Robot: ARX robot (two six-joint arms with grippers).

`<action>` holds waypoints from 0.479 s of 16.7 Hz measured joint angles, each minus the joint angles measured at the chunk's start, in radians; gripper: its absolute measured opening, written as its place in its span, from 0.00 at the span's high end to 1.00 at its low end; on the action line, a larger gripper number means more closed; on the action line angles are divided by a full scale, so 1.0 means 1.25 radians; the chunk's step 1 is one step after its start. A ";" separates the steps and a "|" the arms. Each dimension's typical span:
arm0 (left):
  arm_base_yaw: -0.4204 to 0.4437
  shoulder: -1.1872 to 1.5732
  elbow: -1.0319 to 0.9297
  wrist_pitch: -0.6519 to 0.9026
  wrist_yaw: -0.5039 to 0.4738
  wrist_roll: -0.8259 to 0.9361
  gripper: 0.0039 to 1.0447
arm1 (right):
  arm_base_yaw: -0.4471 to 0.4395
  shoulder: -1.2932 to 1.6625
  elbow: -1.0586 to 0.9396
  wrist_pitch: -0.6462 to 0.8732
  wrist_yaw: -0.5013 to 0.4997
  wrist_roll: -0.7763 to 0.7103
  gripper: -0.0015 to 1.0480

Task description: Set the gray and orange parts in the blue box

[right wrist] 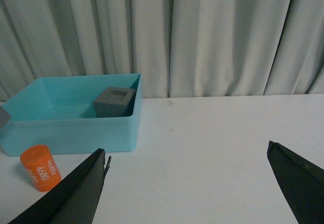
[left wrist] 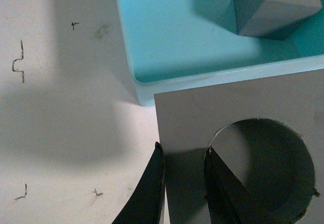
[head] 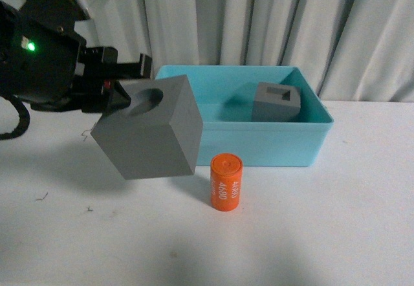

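Cube with round hole (head: 150, 131) clamped in left gripper (left wrist: 185, 150), finger (left wrist: 223, 193) inside hole | right gripper (right wrist: 187, 148) spread, bases cropped

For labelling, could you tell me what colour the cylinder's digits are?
White, on the orange cylinder; front view best.

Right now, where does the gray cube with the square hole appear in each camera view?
Front view: the square-hole cube sits inside the blue box, toward its right side.
Left wrist view: the cube sits inside the box, beyond the round-hole cube.
Right wrist view: the cube sits inside the box, farther away than the orange cylinder.
Shared landmark: the blue box, visible in all three views.
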 joint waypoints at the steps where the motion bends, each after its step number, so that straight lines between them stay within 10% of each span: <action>1: 0.001 -0.012 0.010 -0.012 0.005 -0.006 0.85 | 0.000 0.000 0.000 0.000 0.000 0.000 0.06; 8: -0.065 -0.020 0.120 -0.083 0.009 -0.053 0.85 | 0.000 0.000 0.000 0.000 0.000 0.000 0.06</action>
